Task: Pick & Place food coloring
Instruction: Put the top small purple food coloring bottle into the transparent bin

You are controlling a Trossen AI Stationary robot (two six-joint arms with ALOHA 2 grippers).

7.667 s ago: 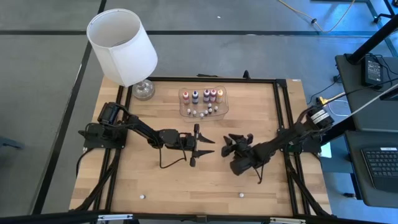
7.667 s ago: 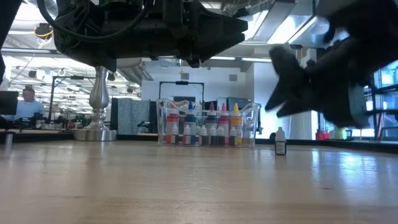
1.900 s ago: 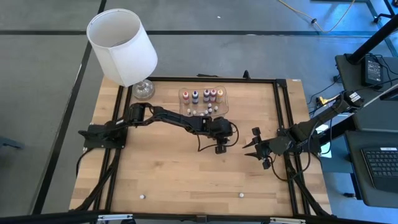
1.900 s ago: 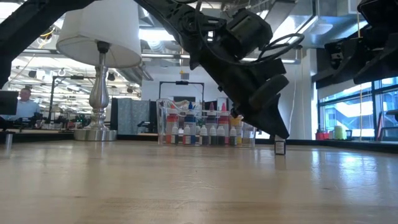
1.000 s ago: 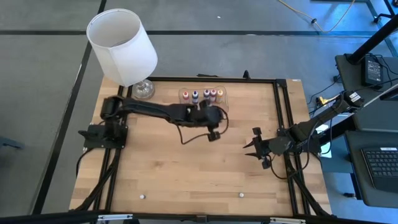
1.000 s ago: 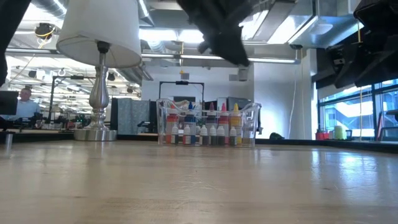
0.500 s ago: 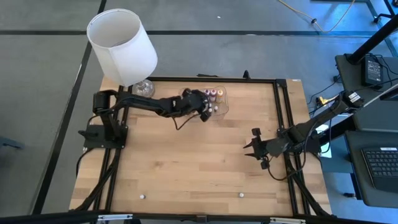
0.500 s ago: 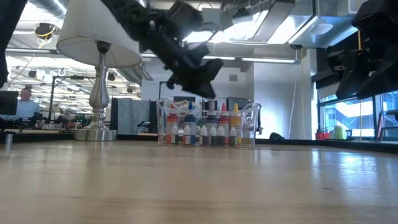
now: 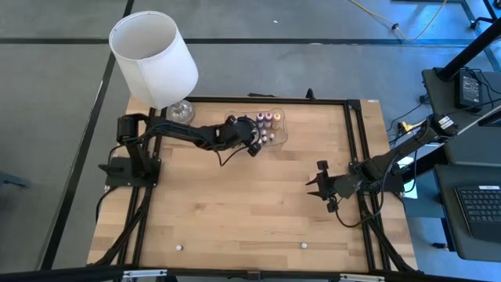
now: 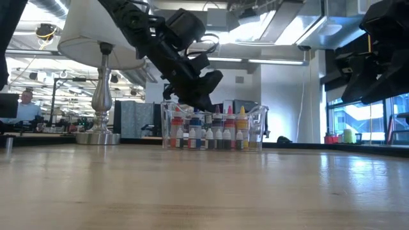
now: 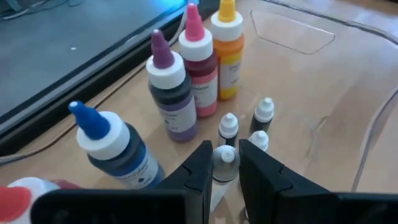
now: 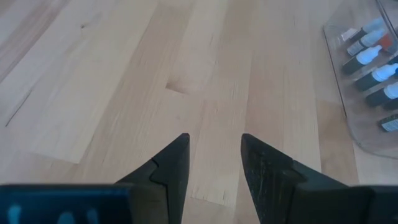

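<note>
High view: we see the left gripper (image 9: 252,146) has moved over the tray (image 9: 279,134), fingers clamped on a small bottle (image 11: 222,168) among colored bottles (image 11: 199,59); right gripper (image 9: 316,185) fingers apart.

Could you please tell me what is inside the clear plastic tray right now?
The tray holds tall blue, purple, red and orange bottles plus tiny white-capped ones. The left gripper, above it, grips one tiny bottle and hides the tray's left end.
</note>
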